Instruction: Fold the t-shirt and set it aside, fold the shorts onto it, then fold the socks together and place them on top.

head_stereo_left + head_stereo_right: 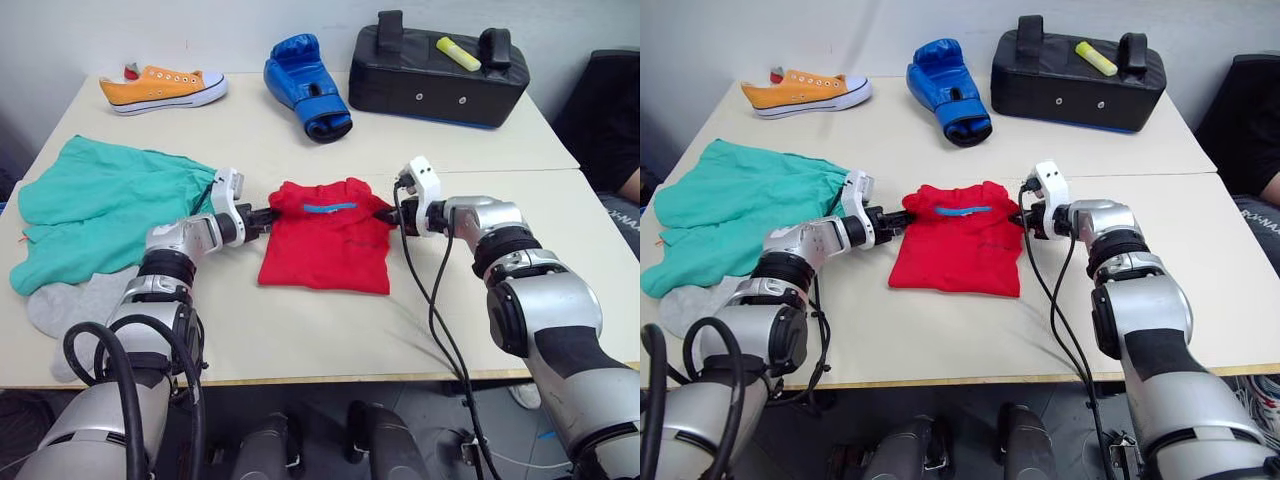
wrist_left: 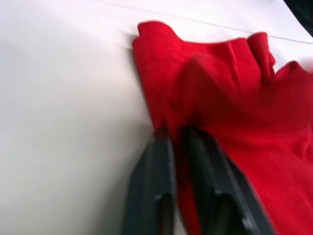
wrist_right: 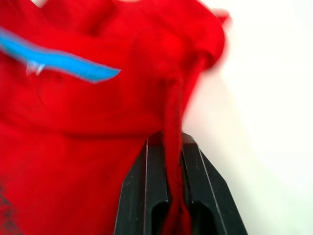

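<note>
Red t-shirt [image 1: 328, 238] between both pinching grippers

What I can't make out

My socks [image 1: 70, 305] lie half under the shorts [image 1: 100, 210] by the table's [image 1: 330, 340] left edge; a person [image 1: 628, 185] at its right is cut off.

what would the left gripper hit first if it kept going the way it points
More of the t-shirt: the left gripper already pinches its edge and points across it toward the right gripper.

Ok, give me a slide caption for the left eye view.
Both grippers, left and right, pinch the folded red t-shirt at its collar-end corners.
</note>
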Controlling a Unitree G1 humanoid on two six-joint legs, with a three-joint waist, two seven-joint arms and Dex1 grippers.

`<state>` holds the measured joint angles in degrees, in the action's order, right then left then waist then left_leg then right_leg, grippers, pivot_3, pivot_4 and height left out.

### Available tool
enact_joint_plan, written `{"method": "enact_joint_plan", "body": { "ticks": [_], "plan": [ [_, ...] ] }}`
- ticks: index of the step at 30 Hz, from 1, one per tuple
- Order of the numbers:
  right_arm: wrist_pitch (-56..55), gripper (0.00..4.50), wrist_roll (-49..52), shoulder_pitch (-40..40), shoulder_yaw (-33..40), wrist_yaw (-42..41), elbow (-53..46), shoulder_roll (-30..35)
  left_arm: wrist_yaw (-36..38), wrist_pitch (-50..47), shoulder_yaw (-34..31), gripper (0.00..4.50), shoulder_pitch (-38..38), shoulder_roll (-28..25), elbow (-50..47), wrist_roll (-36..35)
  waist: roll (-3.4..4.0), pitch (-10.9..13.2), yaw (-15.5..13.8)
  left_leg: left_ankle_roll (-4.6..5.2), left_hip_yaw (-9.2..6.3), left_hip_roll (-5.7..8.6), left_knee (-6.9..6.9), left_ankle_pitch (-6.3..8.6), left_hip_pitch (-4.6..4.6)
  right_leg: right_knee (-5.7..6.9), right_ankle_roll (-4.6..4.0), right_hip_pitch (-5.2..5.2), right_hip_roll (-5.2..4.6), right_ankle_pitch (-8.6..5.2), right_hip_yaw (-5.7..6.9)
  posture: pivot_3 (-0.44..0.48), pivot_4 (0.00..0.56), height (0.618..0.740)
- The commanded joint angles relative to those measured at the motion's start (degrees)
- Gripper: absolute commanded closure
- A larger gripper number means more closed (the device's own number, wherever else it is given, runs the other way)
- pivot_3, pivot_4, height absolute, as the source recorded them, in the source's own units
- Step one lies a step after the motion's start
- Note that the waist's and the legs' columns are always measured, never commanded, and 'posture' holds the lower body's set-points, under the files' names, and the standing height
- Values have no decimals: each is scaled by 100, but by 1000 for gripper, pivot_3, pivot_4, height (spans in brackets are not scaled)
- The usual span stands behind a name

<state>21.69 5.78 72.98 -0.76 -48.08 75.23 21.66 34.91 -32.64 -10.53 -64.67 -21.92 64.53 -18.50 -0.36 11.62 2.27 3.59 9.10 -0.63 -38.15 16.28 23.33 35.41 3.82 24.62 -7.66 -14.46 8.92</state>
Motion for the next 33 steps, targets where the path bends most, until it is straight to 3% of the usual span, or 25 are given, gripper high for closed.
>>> {"method": "enact_joint_plan", "body": {
  "ticks": [1, 5, 9, 10, 13, 18, 21, 27, 29, 33],
  "plan": [
    [100, 3781, 83, 214, 289, -15, -207, 181, 6, -323, -247, 2666, -150, -206, -96, -107, 0, 0, 20, -1, 1, 0, 0, -1, 0, 2, 0, 1, 0, 0, -1, 0, 150, 740],
    [197, 2352, -4, 124, 260, -325, -682, 467, 56, -810, -435, 1341, -113, -469, -536, -241, 0, 0, 86, -1, 1, 0, 3, -1, -1, 3, -1, 2, 2, 0, -1, 0, 150, 740],
    [85, 984, -71, -1095, -63, -926, -3167, 1030, 1300, -1228, 225, 90, 765, -953, -2778, -335, 1, 0, 92, -9, 4, -1, 13, 3, 0, 2, -6, 10, 5, -5, -3, 0, 150, 740],
    [170, 692, 5, -1425, -88, -1035, -3813, 1130, 1549, -1261, 367, 0, 1015, -1053, -3295, -386, 1, 0, 88, -14, 3, -4, 15, 6, -2, 6, -7, 13, 4, -6, -5, 0, 150, 740],
    [-258, 692, 63, -3015, -352, -1476, -6345, 1630, 2684, -604, 1122, 0, 2187, -1697, -5259, -278, 1, 0, 65, -34, 4, -9, 21, 18, -4, 7, -24, 18, 11, -23, -5, 0, 150, 740],
    [-727, 692, -247, -4497, -711, -1361, -8335, 1912, 3291, 689, 1760, 0, 3098, -2236, -6327, 283, 1, 1, 3, -67, 9, -19, 8, 28, -12, 21, -31, 19, 15, -44, -11, 0, 150, 740],
    [-1131, 692, -727, -4789, -1067, -1013, -8539, 1834, 3051, 1929, 2175, 0, 3232, -2260, -6077, 1095, -1, 0, -57, -88, 8, -20, 6, 28, -27, 12, -56, 15, 6, -27, -15, 0, 150, 740],
    [-1696, 692, -1517, -4803, -1576, -316, -8079, 1533, 2532, 2687, 2362, 0, 3164, -1863, -5544, 1677, -3, -1, -100, -88, -1, -28, 7, 16, -21, 18, -73, 23, 0, -18, -10, 0, 150, 740],
    [-2014, 1071, -1849, -4693, -1709, 19, -7708, 1434, 2349, 2876, 2384, 187, 3120, -1698, -5271, 1824, -6, -3, -93, -55, 0, -29, 6, -1, -18, 23, -75, 20, 4, -20, -1, 0, 150, 740],
    [-2565, 2270, -2186, -4563, -1774, 366, -7266, 1442, 2261, 3100, 2434, 1221, 3010, -1401, -4825, 1934, -11, -6, -96, -40, -2, -26, 0, -10, -28, 13, -71, -2, 3, -18, 6, 0, 150, 740]
  ]
}}
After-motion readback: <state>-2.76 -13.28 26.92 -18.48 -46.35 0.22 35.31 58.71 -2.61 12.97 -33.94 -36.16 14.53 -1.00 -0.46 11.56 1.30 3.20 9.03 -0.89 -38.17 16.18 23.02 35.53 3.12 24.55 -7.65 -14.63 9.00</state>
